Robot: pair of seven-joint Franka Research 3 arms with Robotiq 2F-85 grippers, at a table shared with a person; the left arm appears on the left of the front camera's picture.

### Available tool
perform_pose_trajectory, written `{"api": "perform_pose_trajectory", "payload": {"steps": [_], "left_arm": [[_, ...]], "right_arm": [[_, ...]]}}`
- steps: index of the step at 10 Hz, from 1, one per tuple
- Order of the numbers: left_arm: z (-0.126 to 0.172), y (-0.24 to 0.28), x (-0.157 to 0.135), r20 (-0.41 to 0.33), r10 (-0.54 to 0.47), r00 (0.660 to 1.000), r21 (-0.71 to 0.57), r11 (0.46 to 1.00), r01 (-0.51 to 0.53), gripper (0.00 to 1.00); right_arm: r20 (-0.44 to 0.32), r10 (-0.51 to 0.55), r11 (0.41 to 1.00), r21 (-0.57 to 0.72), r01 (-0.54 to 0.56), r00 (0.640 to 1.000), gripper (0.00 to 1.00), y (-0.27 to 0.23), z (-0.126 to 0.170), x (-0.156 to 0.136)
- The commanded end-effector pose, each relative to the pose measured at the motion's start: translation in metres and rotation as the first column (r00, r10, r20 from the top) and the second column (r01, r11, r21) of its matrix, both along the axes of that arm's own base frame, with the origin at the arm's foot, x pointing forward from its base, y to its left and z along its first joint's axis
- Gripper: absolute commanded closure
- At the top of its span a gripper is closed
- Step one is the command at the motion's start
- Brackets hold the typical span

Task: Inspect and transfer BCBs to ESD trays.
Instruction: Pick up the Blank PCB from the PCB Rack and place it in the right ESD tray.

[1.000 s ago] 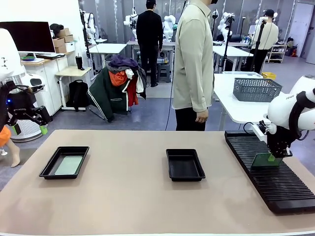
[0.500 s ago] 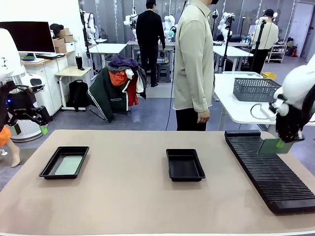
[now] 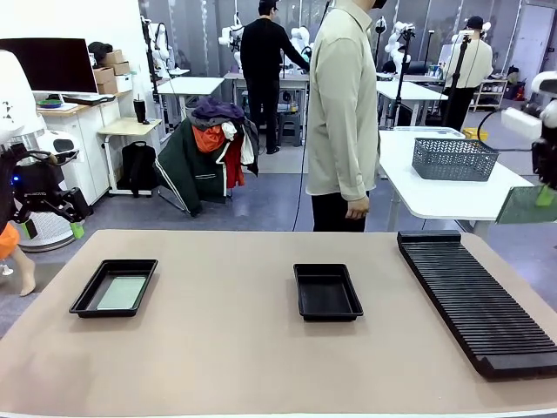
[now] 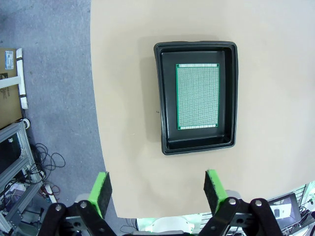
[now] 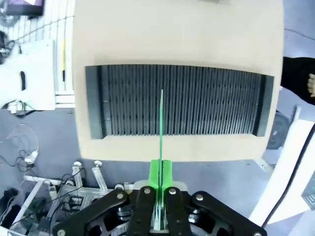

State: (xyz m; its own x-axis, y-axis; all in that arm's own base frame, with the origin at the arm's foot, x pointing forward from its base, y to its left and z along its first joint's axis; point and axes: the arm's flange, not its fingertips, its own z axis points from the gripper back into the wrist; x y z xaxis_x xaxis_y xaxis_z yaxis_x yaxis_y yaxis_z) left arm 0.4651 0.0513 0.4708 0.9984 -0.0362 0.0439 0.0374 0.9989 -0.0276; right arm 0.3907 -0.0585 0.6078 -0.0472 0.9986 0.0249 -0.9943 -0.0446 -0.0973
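- One BCB hangs high above the slotted rack at the table's right, clenched by one edge in the right gripper. We judge that pinch narrow: a fast swing toward a tray could make the thin board twist or slide from the pads.
- In the right wrist view we see this BCB edge-on, so its face is hard to check from there. If we rush the inspection, a flaw may pass.
- The centre tray lies bare in the middle of the table. If we lower the board tilted, a corner could catch the flared rim and leave it propped rather than flat.
- The left tray already holds a second BCB, flat on its floor. Placing another there would stack them and could scratch the patterned faces.
- The left gripper hovers released, jaws wide, well above that tray. If it descends while the right arm crosses the table, we risk a clash.
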Motion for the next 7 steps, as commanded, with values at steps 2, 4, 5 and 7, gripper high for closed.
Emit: {"api": "perform_pose_trajectory", "payload": {"steps": [2,4,5,7], "left_arm": [[-0.001,-0.001,-0.001,0.007,0.003,1.0,-0.007,1.0,-0.003,0.0],[-0.001,-0.001,-0.001,0.007,0.003,1.0,-0.007,1.0,-0.003,0.0],[-0.001,-0.001,-0.001,0.007,0.003,1.0,-0.007,1.0,-0.003,0.0],[-0.001,-0.001,-0.001,0.007,0.003,1.0,-0.007,1.0,-0.003,0.0]], "right_arm": [[-0.073,-0.027,1.0,0.005,0.027,0.997,1.0,-0.005,0.043,-0.003],[-0.078,-0.033,0.999,0.013,0.035,0.996,1.0,-0.007,0.058,-0.007],[-0.075,-0.041,0.999,0.013,0.042,0.996,1.0,-0.008,0.061,-0.009],[-0.063,-0.017,1.0,0.008,0.017,0.998,1.0,-0.01,0.06,-0.014]]}}
